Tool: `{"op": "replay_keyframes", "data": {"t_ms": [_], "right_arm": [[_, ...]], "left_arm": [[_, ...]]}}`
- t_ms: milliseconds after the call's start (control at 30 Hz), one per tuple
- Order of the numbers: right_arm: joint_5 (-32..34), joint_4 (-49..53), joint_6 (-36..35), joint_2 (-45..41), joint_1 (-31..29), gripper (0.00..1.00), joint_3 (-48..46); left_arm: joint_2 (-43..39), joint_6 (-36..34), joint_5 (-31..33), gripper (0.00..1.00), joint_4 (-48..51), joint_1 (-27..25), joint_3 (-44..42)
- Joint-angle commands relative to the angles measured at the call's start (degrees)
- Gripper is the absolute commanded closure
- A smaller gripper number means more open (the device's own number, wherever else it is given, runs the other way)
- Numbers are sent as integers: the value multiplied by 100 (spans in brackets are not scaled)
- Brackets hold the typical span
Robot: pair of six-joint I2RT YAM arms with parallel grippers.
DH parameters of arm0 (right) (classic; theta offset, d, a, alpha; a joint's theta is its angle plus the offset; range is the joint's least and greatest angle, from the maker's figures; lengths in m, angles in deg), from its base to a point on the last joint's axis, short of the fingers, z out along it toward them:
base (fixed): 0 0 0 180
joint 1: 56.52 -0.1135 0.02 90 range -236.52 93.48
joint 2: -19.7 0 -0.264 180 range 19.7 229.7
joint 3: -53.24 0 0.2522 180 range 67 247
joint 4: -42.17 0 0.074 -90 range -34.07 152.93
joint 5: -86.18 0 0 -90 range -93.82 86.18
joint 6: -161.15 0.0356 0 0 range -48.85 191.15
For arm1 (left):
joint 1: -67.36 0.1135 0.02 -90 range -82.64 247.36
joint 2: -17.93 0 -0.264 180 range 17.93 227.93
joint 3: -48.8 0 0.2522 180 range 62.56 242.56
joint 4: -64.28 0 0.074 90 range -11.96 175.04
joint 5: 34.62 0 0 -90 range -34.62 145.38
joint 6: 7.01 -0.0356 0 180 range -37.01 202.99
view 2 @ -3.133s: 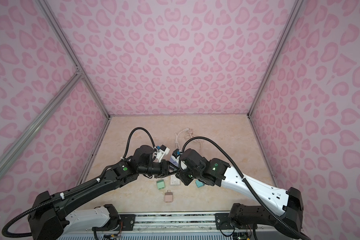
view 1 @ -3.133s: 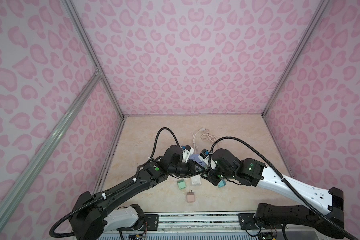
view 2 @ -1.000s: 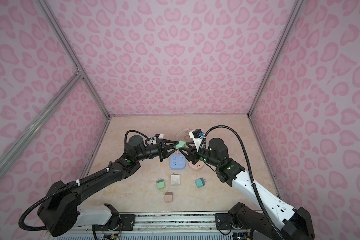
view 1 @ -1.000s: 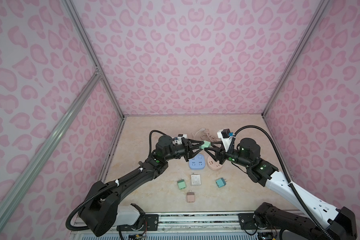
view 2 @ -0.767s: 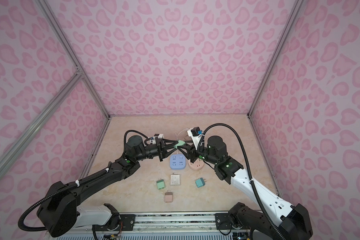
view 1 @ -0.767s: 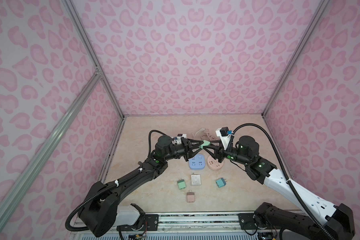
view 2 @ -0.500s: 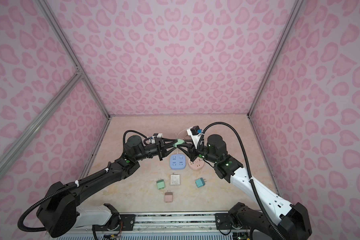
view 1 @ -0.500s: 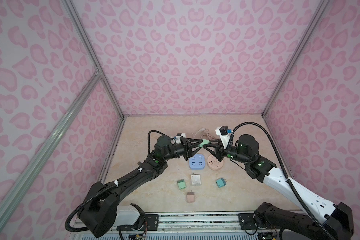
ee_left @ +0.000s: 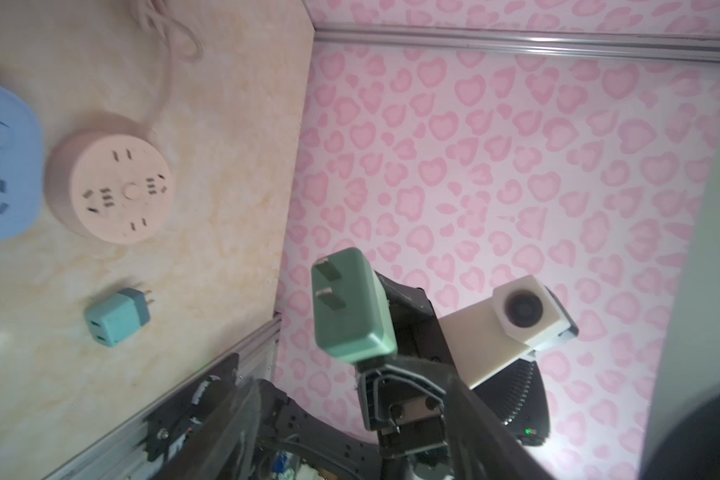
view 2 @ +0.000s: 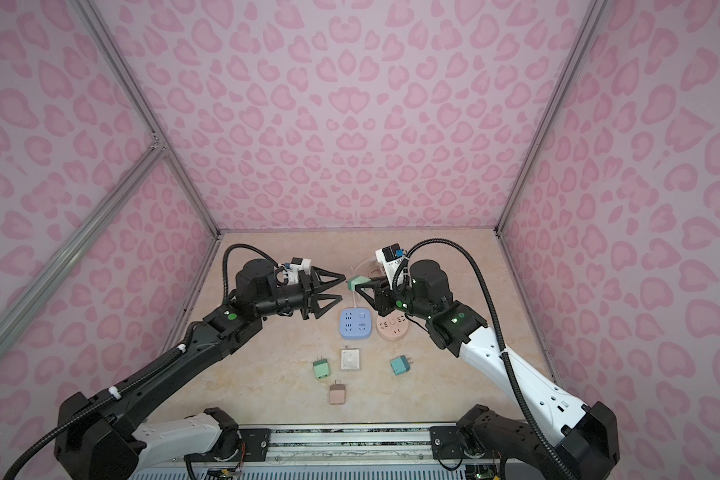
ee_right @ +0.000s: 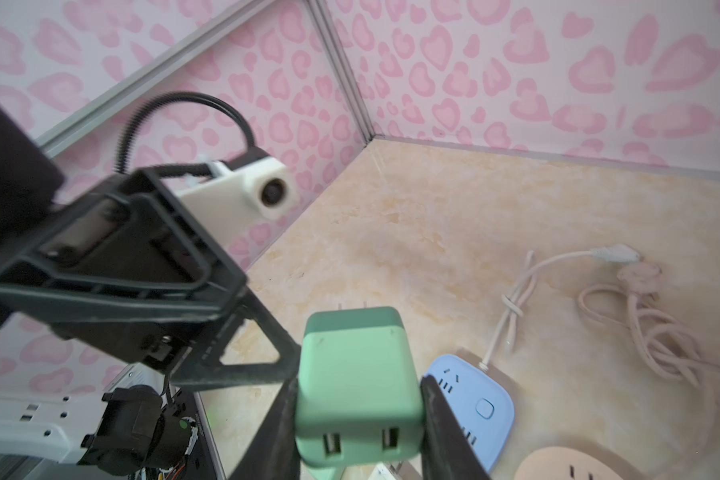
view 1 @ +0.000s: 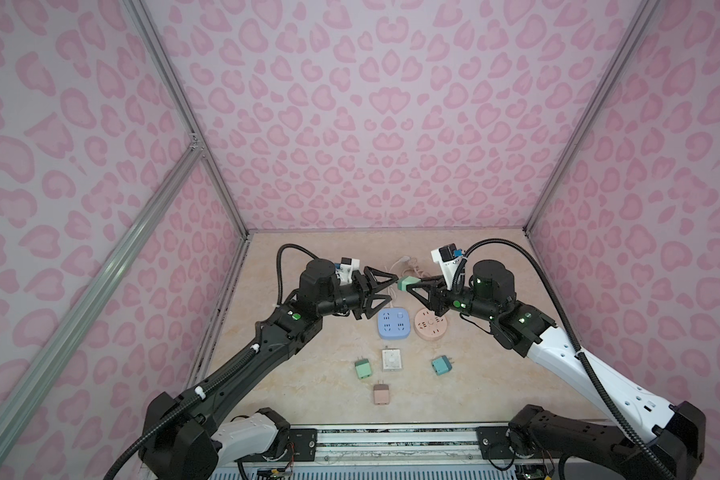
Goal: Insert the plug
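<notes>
Over beige tabletop (view 1: 316, 399), green plug (ee_right: 356, 374) within right end effector (view 1: 410, 288)

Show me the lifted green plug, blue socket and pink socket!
lifted green plug (ee_right: 356, 361): right wrist view, broad face.
blue socket (view 1: 395, 324): in a top view, middle.
pink socket (view 1: 431, 331): in a top view, middle.

No writing, brand, number or sign could be read anywhere. The green plug (ee_right: 356, 374), clamped between the fingers (ee_right: 443, 419) of the right gripper (ee_right: 358, 415), showed only plain faces. Any print on the blue power strip (view 1: 395, 324) and the pink round socket (view 1: 431, 328), both on the table below the fingers, was too small to tell.
</notes>
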Motion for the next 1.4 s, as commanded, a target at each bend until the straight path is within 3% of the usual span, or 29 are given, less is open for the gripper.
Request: {"op": "replay_keyframes", "data": {"t_ms": [0,167,267,533,667,767,933,1067,1233,1367], "right_arm": [[854,1770,526,380,-2,100,598],[1490,3017,729,955,-11,100,1402],[2030,3476,562,1179,15,100,1708],[2256,4925,136,2038,90,100,2865],[1856,5311,78,2458,394,100,3243],[1554,5509,72,2736,573,100,3333],[1797,5356,322,2919,579,100,3291],[1847,5405,464,3127,579,100,3410],[1467,5333,130,3504,579,100,3442],[1205,5963,-250,4151,591,100,4066]], "left_arm": [[-262,-2224,1645,28,3221,87,453],[-851,-2986,3221,29,3724,104,129],[-1040,-3300,3768,30,3729,104,-132],[-1104,-3436,4191,30,3126,-222,-824],[-941,-3500,4663,30,3025,-600,-835],[-931,-3465,4627,29,2697,-668,-963],[-1199,-3287,4516,26,2010,-688,-1357],[-1264,-3252,4624,25,2215,-695,-1305],[-1251,-3578,4434,26,2280,-696,-1312],[-1167,-3678,4365,27,2430,-691,-1246]]}}
